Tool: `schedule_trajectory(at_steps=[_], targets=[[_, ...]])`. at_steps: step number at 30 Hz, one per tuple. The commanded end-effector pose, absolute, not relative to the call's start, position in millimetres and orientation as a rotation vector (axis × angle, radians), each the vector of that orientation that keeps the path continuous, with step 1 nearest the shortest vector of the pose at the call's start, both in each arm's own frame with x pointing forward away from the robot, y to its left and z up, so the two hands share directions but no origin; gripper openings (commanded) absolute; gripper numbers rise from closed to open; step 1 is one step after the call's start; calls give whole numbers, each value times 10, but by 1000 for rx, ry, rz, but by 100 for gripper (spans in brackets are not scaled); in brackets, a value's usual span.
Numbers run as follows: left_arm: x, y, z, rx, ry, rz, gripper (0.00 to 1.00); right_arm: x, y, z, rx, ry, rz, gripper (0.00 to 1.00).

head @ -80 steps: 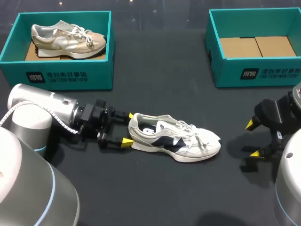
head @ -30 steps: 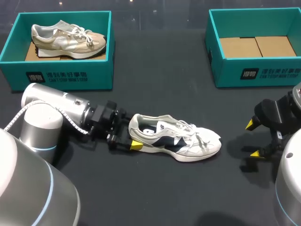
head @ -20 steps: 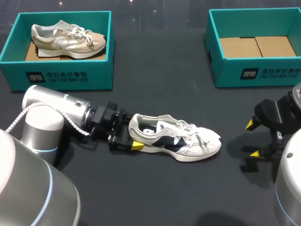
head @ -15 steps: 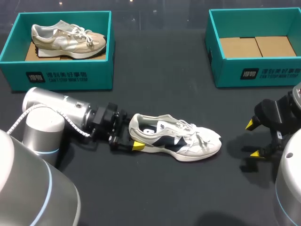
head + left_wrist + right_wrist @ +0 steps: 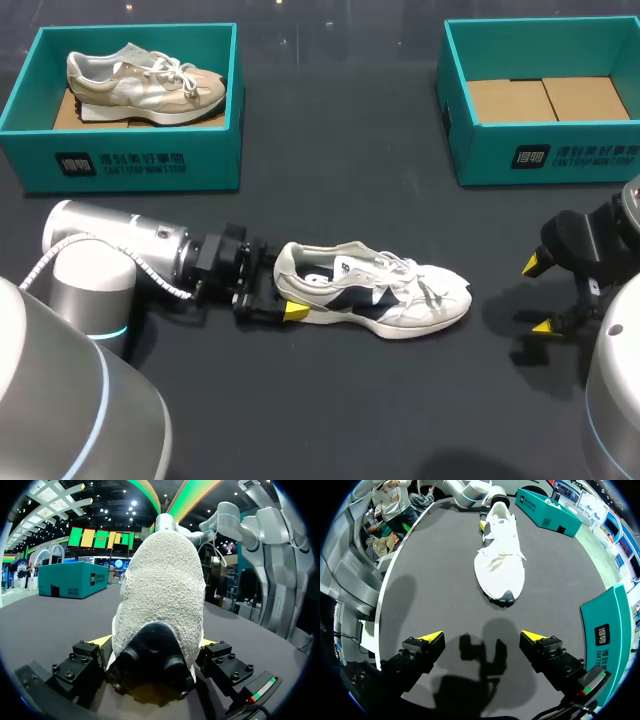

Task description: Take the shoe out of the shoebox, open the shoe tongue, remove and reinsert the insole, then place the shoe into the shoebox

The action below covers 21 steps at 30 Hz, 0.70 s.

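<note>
The left gripper [image 5: 284,292] is clamped on the heel of the white shoe [image 5: 375,298] (its far tip is hidden in the head view). The shoe lies sole-down on the table [image 5: 330,410], toe toward the right gripper [image 5: 538,296], which hangs wide open and well apart. The left likely needs a firm, low hold that pins the sole flat, so the right can come over the laces and lift the tongue

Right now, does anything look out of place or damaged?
Nothing stands out. The white shoe stands upright on the table, its heel gripped by the left fingers; the beige shoe lies in its box.
</note>
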State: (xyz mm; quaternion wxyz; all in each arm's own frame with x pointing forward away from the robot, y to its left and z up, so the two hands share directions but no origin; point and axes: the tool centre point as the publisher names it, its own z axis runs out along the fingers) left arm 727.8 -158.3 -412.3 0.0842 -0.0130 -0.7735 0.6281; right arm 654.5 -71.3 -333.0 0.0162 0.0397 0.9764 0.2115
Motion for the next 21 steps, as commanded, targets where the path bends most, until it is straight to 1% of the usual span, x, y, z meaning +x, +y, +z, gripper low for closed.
schedule_trajectory(at_steps=[1, 21], targets=[[7209, -1570, -4131, 6, -2337, 1885, 0, 6527, -712, -3323, 125, 3035, 654, 100], [7224, -1573, -4144, 37, -2340, 1880, 0, 6527, -712, -3323, 125, 3035, 654, 100]])
